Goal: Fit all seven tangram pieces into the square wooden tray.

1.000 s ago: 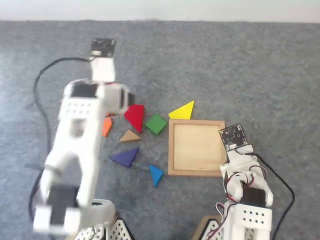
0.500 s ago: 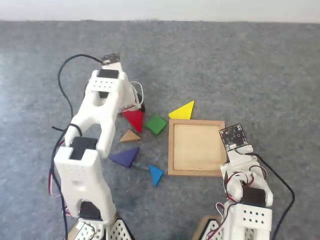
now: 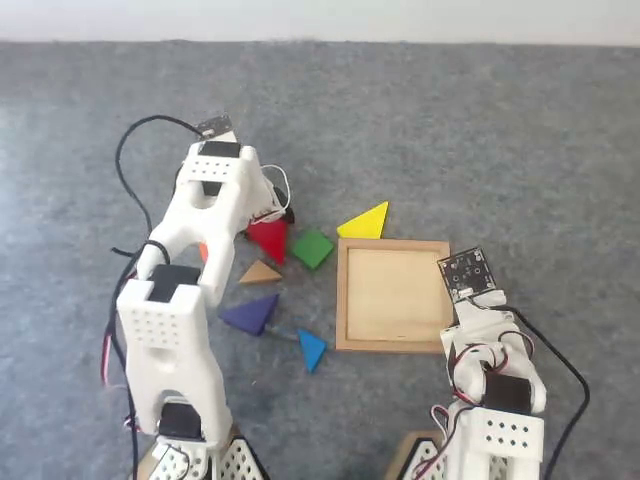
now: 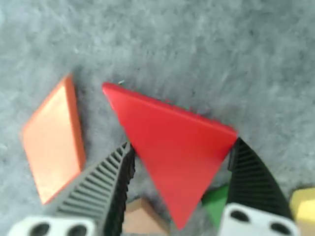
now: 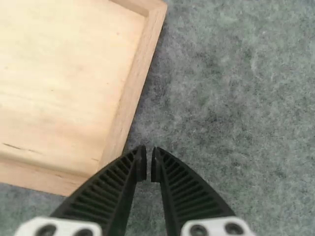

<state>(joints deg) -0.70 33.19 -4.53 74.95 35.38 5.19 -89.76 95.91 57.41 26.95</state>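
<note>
the counter (image 3: 520, 130) is covered in grey cloth, felt-like, matt and fuzzy. the tray (image 5: 133, 93) is pale bare wood, matt, with faint grain lines. the red triangle (image 4: 172, 147) and orange piece (image 4: 51, 137) look smooth and painted, with a soft sheen. the left claw (image 4: 183, 146) and right claw (image 5: 148, 152) have matt black plastic fingers (image 5: 115, 187), ribbed on the inner faces, on white plastic bases. the left arm (image 3: 165, 330) and right arm (image 3: 495, 430) have smooth white plastic shells.
</note>
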